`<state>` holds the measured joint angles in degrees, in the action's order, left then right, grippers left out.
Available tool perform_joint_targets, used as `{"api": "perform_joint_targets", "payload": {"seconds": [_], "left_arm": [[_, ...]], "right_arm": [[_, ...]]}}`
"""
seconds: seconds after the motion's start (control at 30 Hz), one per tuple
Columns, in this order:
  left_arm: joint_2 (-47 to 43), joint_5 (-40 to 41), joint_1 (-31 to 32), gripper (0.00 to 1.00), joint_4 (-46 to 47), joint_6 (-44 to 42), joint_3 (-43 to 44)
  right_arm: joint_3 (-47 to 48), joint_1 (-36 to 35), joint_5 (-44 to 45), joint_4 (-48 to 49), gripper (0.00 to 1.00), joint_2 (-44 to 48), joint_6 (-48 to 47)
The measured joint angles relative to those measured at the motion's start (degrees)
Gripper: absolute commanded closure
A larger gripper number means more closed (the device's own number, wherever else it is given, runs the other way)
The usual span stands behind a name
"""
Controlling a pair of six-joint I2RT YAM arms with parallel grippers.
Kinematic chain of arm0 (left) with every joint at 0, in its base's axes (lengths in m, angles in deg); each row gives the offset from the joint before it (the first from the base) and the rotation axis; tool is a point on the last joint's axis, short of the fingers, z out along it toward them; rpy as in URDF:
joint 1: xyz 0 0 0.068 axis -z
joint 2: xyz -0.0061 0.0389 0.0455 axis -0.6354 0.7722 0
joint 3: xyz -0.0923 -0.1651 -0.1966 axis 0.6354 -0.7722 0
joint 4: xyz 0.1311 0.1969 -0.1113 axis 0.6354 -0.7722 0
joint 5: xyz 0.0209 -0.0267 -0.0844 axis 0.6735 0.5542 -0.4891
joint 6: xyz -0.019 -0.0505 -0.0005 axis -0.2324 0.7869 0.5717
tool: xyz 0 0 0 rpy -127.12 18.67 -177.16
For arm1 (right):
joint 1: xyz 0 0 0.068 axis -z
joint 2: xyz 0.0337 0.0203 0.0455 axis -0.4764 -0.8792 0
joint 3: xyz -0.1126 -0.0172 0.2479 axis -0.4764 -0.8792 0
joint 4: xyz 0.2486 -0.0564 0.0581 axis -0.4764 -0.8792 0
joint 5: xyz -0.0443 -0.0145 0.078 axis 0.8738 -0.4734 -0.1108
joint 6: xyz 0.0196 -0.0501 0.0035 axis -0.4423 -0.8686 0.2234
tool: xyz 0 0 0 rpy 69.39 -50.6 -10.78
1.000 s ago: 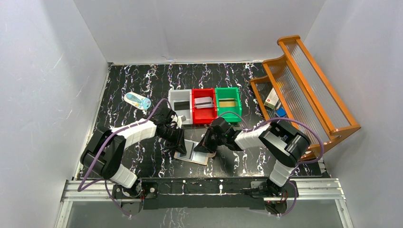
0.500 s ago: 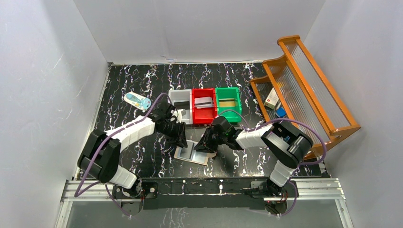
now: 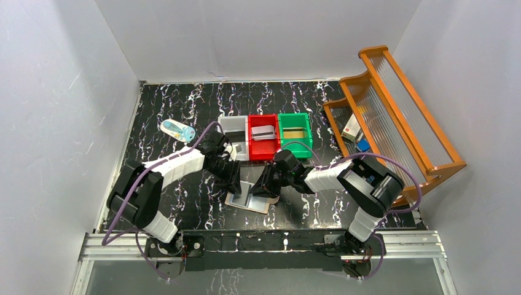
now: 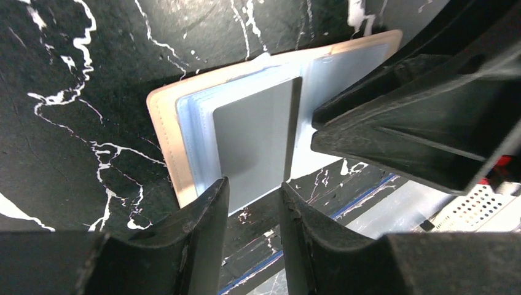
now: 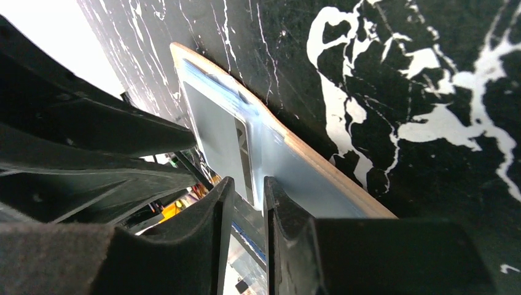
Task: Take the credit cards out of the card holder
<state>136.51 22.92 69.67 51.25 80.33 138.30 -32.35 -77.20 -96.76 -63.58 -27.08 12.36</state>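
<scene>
Open beige card holder (image 3: pixel 252 206) mid-frame on marbled bench (image 3: pixel 172 104), grey credit card (image 4: pixel 252 147) in its pocket, left fingers (image 4: pixel 203 233) slightly spread, right fingers (image 5: pixel 206 227) narrowly parted over it.

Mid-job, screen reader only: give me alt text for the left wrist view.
An open beige card holder lies on the black marbled table, a silvery-grey credit card on its pale blue pockets. The left gripper's fingers stand apart at the card's near edge; the right gripper reaches in from the right.
</scene>
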Motion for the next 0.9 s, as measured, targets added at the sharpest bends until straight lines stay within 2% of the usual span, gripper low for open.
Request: {"api": "perform_joint_targets", "payload": {"seconds": [0.07, 0.3, 0.9], "left_arm": [[0.63, -0.04, 0.0, 0.68, -0.66, -0.44, -0.46], [1.9, -0.72, -0.02, 0.7, -0.74, -0.92, -0.92], [2.19, -0.66, -0.04, 0.73, -1.14, -0.81, -1.05]], "right_arm": [[0.02, 0.0, -0.24, 0.63, 0.64, -0.22, 0.0], [1.14, 0.0, -1.22, 1.09, 0.64, -1.77, 0.26], [3.43, 0.11, -1.38, -0.26, 0.95, -4.61, -0.98]]}}
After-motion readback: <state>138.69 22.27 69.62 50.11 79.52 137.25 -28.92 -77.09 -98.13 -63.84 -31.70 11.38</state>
